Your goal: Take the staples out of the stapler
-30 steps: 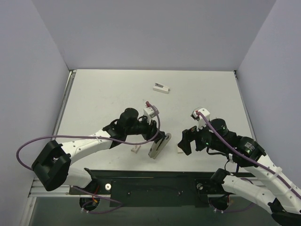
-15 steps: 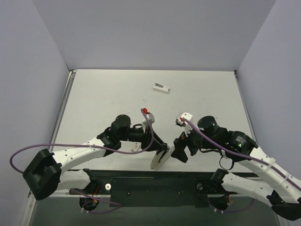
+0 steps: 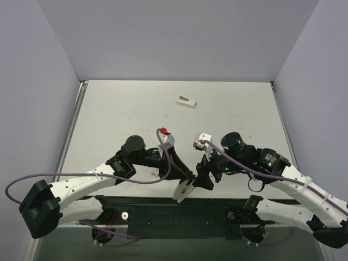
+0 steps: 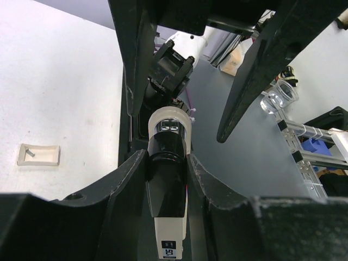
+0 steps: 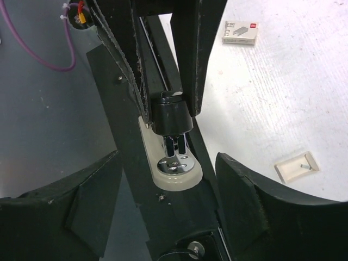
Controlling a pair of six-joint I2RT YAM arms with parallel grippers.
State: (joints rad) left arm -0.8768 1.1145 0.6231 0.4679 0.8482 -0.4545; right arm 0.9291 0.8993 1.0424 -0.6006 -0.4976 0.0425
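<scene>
At the pale grey bench's near edge, our left hand clamps the black-and-cream stapler; our right hand, fingers spread, sits just beside it.

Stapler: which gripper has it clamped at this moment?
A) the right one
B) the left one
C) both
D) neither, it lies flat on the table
B: the left wrist view shows the left gripper closed on the stapler, while in the right wrist view the right gripper has its fingers spread either side without touching it.
</scene>
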